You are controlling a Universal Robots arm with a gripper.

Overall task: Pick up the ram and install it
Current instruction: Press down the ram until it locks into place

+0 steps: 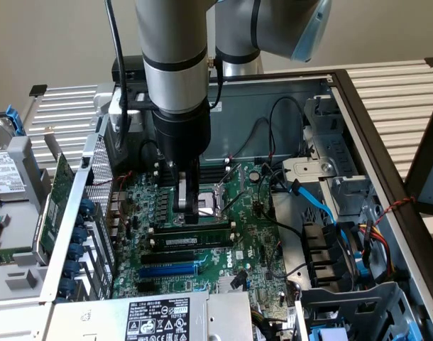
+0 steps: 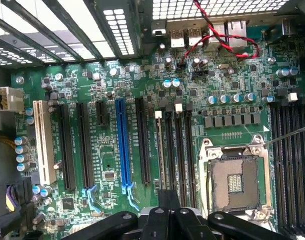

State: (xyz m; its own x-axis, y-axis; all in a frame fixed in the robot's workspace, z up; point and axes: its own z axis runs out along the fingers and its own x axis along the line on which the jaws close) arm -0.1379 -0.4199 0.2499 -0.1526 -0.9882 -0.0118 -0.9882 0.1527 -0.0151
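Two fingers (image 2: 168,200) of the gripper (image 1: 190,212) are pressing together with no gap between them and nothing showing between the pads. They are hanging straight down from the arm (image 1: 175,71) over the motherboard (image 1: 252,249) inside the open computer case (image 1: 358,121).

Directly below the fingertips, the ram (image 1: 195,241) is standing on edge in one of the long memory slots, its green face with black chips and a small white label turning toward the exterior camera. From the wrist view the ram (image 2: 160,150) is appearing as a thin pale edge just beside the fingers, lying in the memory slot nearest the black expansion slot (image 2: 142,140). Whether the tips are touching its upper edge cannot be told.

Just behind the gripper, on its far side from the ram, the empty processor socket (image 2: 237,182) is sitting with its metal frame. Beyond the ram, farther from the gripper, the blue slot (image 1: 170,271) is lying parallel to it.

Well off to the exterior view's right of the gripper, a blue cable (image 1: 312,202) is curving down toward the drive bays. Well off to the exterior view's left, outside the case wall, a green expansion card (image 1: 57,202) is leaning.
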